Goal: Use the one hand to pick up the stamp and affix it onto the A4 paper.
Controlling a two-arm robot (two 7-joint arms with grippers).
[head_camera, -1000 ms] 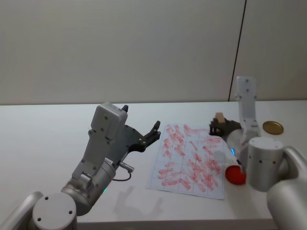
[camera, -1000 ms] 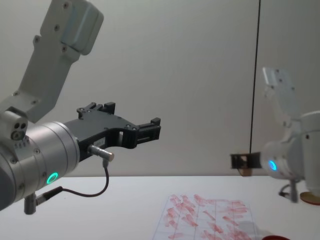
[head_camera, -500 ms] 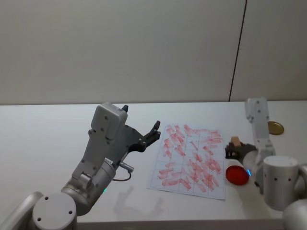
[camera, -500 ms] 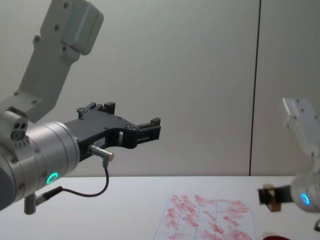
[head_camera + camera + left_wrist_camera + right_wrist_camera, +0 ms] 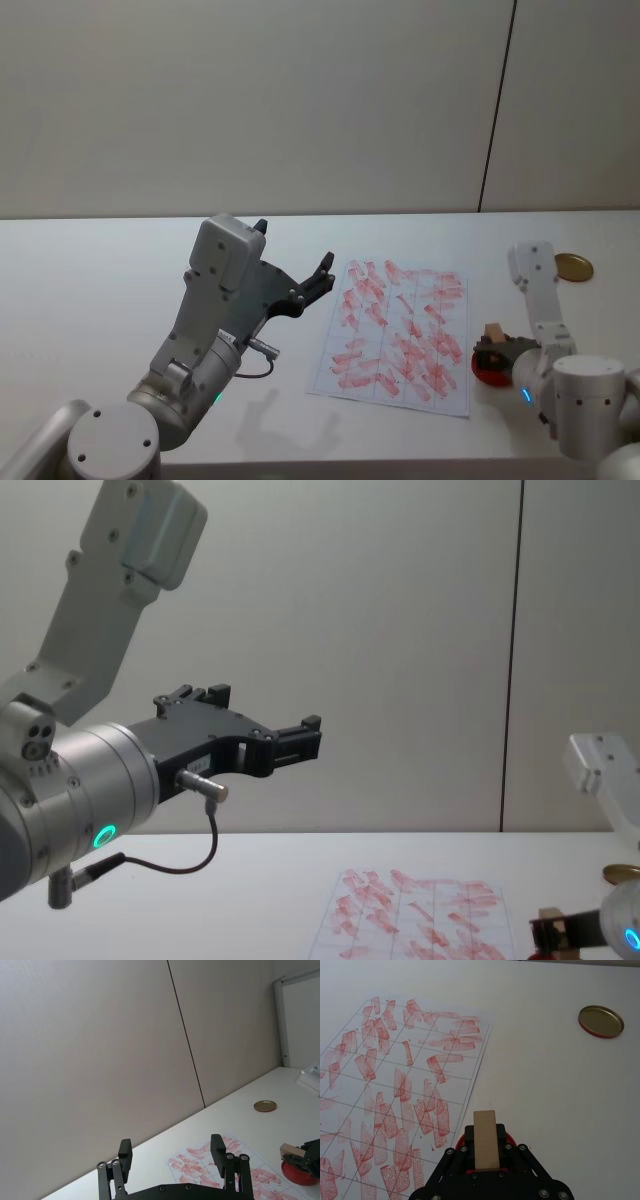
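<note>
Surface: white table [image 5: 100, 270] before a plain grey wall.
Head: right gripper [image 5: 491, 346] clamps the stamp [image 5: 493, 332] over the red ink pad [image 5: 487, 371], beside the A4 paper [image 5: 395, 335]; brass lid [image 5: 573, 267] far right.
Left wrist: left gripper [image 5: 172, 1155] raised, fingers apart.
Right wrist: stamp upright between the jaws.
Chest: left gripper hangs above the table.

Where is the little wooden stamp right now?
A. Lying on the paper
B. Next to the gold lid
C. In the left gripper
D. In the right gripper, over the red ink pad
D. The right gripper is shut on the stamp, and the red ink pad sits right below it, beside the paper.
</note>
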